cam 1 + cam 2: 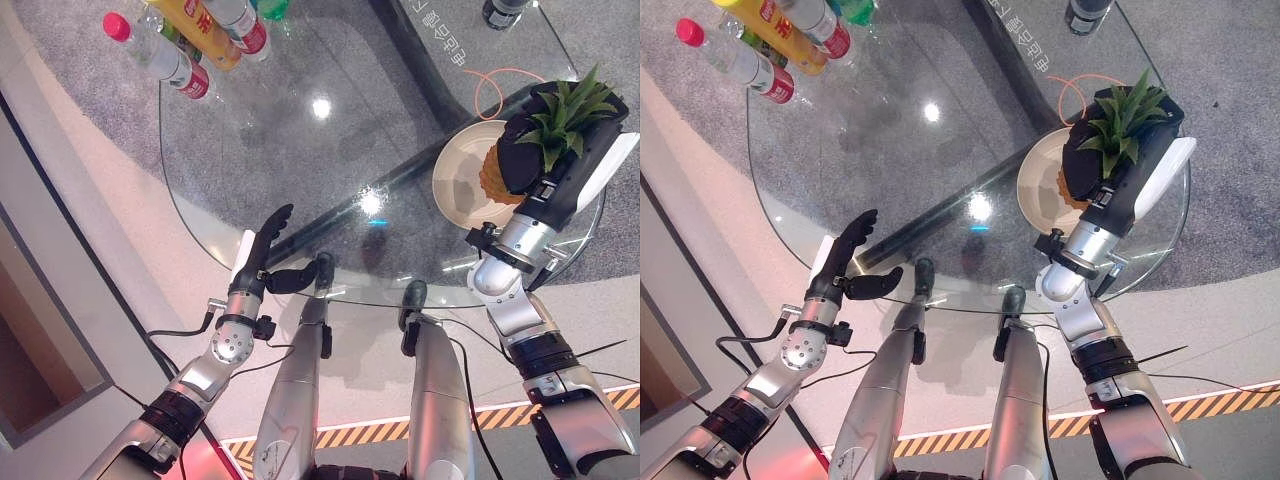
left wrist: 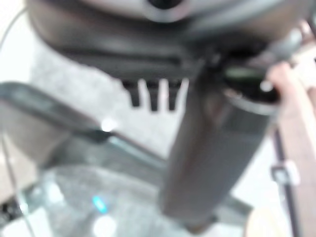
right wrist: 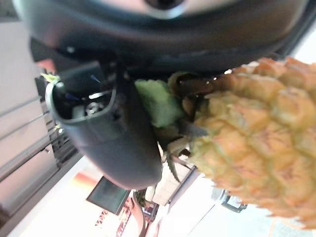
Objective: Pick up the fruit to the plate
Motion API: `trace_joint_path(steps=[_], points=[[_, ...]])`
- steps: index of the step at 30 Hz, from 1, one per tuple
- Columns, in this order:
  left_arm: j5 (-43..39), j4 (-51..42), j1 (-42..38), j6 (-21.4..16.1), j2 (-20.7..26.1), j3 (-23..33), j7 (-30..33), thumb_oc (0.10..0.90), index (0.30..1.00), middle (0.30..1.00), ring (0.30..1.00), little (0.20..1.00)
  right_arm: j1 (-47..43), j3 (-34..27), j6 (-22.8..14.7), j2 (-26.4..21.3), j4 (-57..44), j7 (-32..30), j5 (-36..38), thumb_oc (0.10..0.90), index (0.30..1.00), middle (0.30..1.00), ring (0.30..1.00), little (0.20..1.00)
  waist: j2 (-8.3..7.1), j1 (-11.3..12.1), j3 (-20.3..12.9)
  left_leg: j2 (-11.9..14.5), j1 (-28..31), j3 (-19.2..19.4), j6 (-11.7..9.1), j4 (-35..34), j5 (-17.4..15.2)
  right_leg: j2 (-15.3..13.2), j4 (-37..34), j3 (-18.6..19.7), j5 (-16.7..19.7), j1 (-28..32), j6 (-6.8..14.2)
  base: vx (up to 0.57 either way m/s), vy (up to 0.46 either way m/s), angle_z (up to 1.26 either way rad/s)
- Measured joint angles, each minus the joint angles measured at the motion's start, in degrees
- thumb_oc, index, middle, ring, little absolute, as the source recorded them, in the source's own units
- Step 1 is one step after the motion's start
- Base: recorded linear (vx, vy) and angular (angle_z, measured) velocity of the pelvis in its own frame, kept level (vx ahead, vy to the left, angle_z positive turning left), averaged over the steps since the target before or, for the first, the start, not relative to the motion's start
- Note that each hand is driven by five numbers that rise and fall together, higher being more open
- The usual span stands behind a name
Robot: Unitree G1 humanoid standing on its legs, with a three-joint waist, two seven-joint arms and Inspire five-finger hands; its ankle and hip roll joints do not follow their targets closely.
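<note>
Nearest, the left hand (image 1: pixel 262 252) idles open-fingered at the glass table's (image 1: pixel 300 150) near edge, while the right hand (image 1: pixel 560 165) grips the pineapple (image 1: pixel 500 172) over the plate (image 1: pixel 455 185) at the right edge, apparently to set it down.

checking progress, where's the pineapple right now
The pineapple is in the right hand, over the plate at the glass table's right edge.
</note>
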Motion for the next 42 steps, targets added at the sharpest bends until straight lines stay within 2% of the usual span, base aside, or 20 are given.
trace_joint_path(steps=[13,18,26,30,42], points=[[-0.1,0.3,-0.8,0.1,-0.1,-0.3,0.8,0.800,0.900,0.900,0.900,0.900,-3.0,0.0,-1.0,1.2,0.2,0.4,0.7,0.100,0.300,0.300,0.300,0.200,0.01,0.6,0.0,-0.6,-1.9,-0.8,-0.1,0.2,0.6,-0.8,1.0,-0.9,-0.1,-1.6,0.0,0.01,0.025,0.03],[-0.1,0.4,-1.7,0.1,-0.1,-2.0,2.2,0.800,0.900,0.900,0.900,0.900,-4.4,0.6,-1.6,1.7,4.9,0.4,0.6,0.100,0.300,0.300,0.300,0.200,0.10,0.9,0.0,-1.0,-2.6,-1.2,-0.1,0.0,0.9,-1.2,1.2,-1.0,-0.2,-2.3,0.2,0.00,0.030,0.06],[-0.5,0.6,-3.9,0.2,-0.4,-3.9,2.4,0.800,0.900,0.900,0.900,0.900,-7.6,0.7,-3.4,1.1,12.6,0.1,0.4,0.100,0.300,0.300,0.300,0.200,1.43,1.9,0.0,-1.1,-6.6,-1.9,-0.1,0.8,1.4,-1.2,3.0,-1.4,-0.3,-6.2,-0.1,0.00,0.005,0.03],[-0.5,0.5,-5.1,0.1,-0.5,-5.0,2.5,0.800,0.900,0.900,0.900,0.900,-8.8,1.8,-4.0,-0.3,14.1,0.0,0.3,0.100,0.300,0.300,0.300,0.200,1.51,2.0,0.0,-1.3,-6.9,-2.0,-0.1,0.9,1.5,-1.4,3.2,-1.4,-0.4,-6.5,-0.1,0.00,0.000,0.00],[-0.9,0.5,-5.3,0.0,-0.5,-6.1,3.5,0.800,0.900,0.900,0.900,0.900,-10.3,2.8,-5.8,-0.6,15.9,-1.4,-0.6,0.100,0.300,0.300,0.300,0.200,1.53,1.8,0.0,-1.1,-7.7,-2.0,-0.1,0.9,1.6,-1.3,3.9,-1.4,-0.5,-7.9,-0.6,0.00,0.000,0.00]])
